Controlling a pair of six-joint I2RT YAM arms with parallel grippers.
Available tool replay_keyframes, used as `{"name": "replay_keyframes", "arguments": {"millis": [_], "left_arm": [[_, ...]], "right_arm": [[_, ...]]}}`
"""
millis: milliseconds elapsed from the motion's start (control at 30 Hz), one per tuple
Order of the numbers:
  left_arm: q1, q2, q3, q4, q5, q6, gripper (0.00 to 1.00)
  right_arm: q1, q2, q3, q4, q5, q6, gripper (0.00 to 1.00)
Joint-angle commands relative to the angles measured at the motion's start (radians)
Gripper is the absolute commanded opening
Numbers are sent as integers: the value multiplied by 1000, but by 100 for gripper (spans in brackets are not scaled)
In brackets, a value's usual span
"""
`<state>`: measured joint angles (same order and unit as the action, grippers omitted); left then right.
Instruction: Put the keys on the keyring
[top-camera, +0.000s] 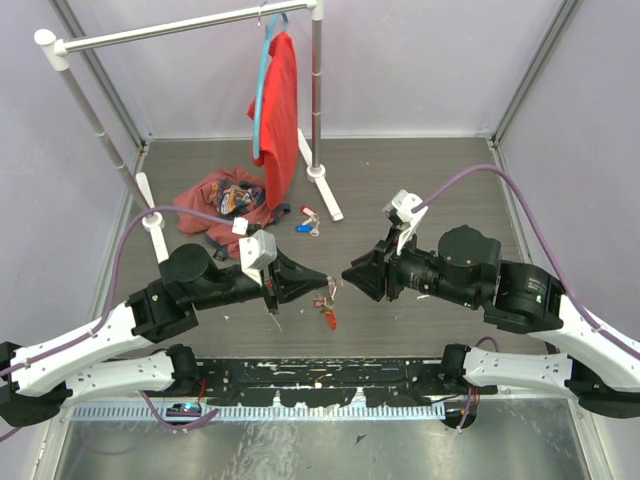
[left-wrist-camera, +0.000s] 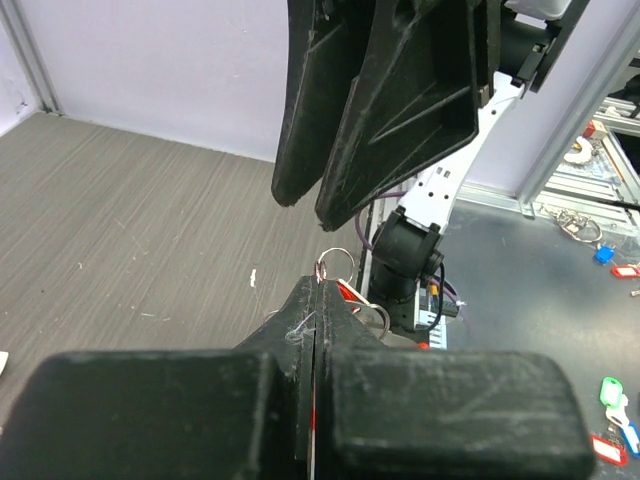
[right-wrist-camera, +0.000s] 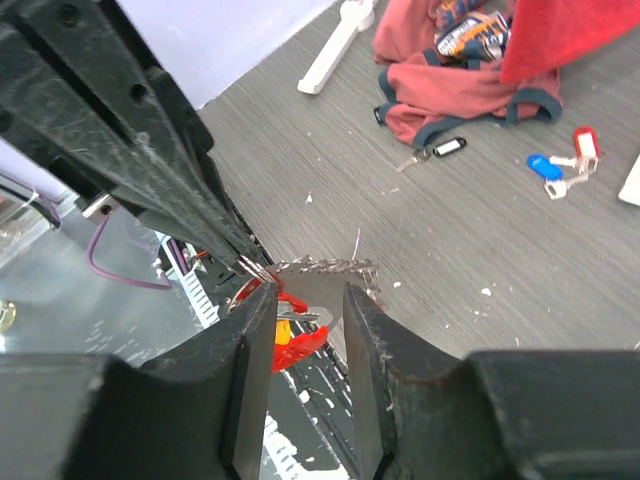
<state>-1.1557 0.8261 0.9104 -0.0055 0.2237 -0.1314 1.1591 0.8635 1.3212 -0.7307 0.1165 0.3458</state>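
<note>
Between the pressed-together fingertips of the left gripper (top-camera: 325, 283) sits the keyring (top-camera: 326, 305), pinched at its top with no gap between the jaws. From that pinch the thin chain (right-wrist-camera: 325, 266) runs sideways in the right wrist view, past both fingertips of the right gripper (right-wrist-camera: 305, 300), so its length lies across that gripper's opening. The red tag (right-wrist-camera: 300, 345) hangs lower, just under those tips and slanting down, with the yellow tag (right-wrist-camera: 283, 328) tucked against it. Right-hand fingers (right-wrist-camera: 250, 340) stand apart, tips aimed at the left tips and very near them. A pale metal piece shows in their gap, but I cannot tell whether either pad touches it. Beyond both pairs of tips, well apart on the table (top-camera: 450, 190), lie loose keys (right-wrist-camera: 560, 170) with blue and red tags and a black-tagged key (right-wrist-camera: 440, 150) beside a crumpled red garment (right-wrist-camera: 450, 90).
</note>
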Motion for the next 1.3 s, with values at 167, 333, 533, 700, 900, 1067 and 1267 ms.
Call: {"name": "replay_keyframes", "arguments": {"millis": [167, 333, 533, 700, 900, 1067, 1267], "left_arm": [[-5, 0, 46, 51, 88, -2, 0], [-5, -5, 46, 82, 109, -24, 0], [-5, -13, 31, 159, 138, -75, 0], [-5, -21, 24, 193, 144, -101, 0], [-5, -15, 23, 217, 152, -115, 0], [-4, -6, 22, 235, 169, -129, 0], [-4, -2, 23, 240, 181, -134, 0]], "right_arm": [[4, -60, -39, 206, -177, -192, 47], [4, -53, -73, 213, -239, -218, 47], [4, -85, -120, 265, -302, -212, 45], [4, -114, -143, 295, -322, -203, 38], [4, -120, -155, 314, -328, -199, 28], [4, -121, -163, 337, -334, -200, 30], [4, -117, -165, 340, -326, -207, 35]]}}
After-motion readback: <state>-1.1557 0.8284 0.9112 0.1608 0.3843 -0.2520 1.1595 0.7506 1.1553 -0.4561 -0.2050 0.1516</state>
